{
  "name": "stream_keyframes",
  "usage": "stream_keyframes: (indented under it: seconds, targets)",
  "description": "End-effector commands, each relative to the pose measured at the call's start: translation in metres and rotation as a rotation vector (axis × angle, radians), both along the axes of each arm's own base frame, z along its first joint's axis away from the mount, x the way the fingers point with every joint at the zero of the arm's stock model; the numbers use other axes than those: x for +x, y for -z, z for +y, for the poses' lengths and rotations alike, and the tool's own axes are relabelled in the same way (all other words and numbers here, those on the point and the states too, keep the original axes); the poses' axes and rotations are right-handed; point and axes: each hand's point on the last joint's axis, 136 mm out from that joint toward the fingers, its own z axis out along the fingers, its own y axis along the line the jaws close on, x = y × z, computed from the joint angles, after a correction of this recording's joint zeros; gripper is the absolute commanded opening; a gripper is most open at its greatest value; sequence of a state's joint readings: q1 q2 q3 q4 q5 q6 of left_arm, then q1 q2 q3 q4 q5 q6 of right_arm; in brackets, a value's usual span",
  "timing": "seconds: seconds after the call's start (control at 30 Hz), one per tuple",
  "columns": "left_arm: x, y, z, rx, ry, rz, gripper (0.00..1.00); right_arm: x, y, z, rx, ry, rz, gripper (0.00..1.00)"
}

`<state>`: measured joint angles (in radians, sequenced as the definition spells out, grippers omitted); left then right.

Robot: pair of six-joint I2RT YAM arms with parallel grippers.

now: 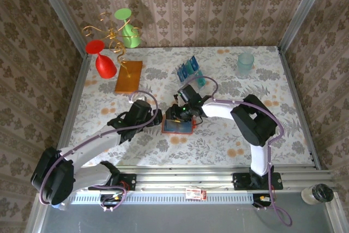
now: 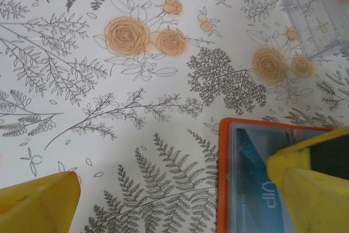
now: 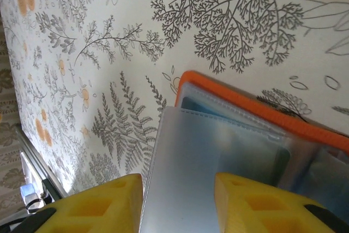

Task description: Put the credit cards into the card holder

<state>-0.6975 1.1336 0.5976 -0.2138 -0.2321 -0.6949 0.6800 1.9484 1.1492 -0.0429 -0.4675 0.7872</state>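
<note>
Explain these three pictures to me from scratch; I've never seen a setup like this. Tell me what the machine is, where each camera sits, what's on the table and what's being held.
The machine is two robot arms bolted at the table's near edge. The overhead picture looks down from behind them; the other two come from cameras on each wrist, showing yellow fingers.

On the floral tablecloth lies the card holder, an open orange wallet with a card inside. Behind it a clear rack holds blue credit cards. There are also red and green cups on a wire stand, an orange slab and a pale cup.

The left gripper is open, one finger over the wallet's edge, holding nothing. The right gripper straddles a clear pocket flap of the wallet; whether it pinches it is unclear.
</note>
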Motion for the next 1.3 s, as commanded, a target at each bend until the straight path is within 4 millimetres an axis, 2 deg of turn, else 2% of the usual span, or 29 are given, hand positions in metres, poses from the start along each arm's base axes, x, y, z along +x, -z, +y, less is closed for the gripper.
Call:
stream_keyframes:
  seconds: [0.0, 0.13, 0.23, 0.43, 0.73, 0.87, 1.0, 1.13, 1.27]
  targets:
    - [-0.006, 0.007, 0.008, 0.018, 0.01, 0.02, 0.97, 0.009, -0.002, 0.009, 0.014, 0.018, -0.01, 0.4]
    - [-0.007, 0.014, 0.009, 0.019, 0.01, 0.035, 0.97, 0.01, -0.007, 0.01, 0.018, 0.009, -0.019, 0.4]
    - [-0.006, 0.017, 0.008, 0.02, 0.01, 0.039, 0.97, 0.012, -0.019, 0.009, 0.026, 0.008, -0.043, 0.4]
    - [-0.004, 0.02, 0.006, 0.023, 0.018, 0.047, 0.97, 0.013, -0.034, -0.007, 0.015, 0.026, -0.078, 0.39]
    - [-0.003, 0.026, 0.0, 0.023, 0.036, 0.07, 1.0, 0.007, -0.027, -0.037, -0.026, 0.049, -0.08, 0.18]
    - [-0.002, 0.029, -0.002, 0.023, 0.041, 0.075, 1.0, 0.027, -0.049, -0.061, -0.043, 0.084, -0.128, 0.22]
    - [0.0, 0.032, -0.005, 0.029, 0.044, 0.084, 1.0, 0.06, -0.089, -0.099, -0.143, 0.13, -0.224, 0.32]
    - [0.001, 0.037, -0.012, 0.035, 0.057, 0.099, 1.0, 0.094, -0.126, -0.135, -0.295, 0.163, -0.321, 0.37]
    - [0.001, 0.041, -0.017, 0.047, 0.065, 0.111, 1.0, 0.119, -0.142, -0.158, -0.416, 0.178, -0.358, 0.37]
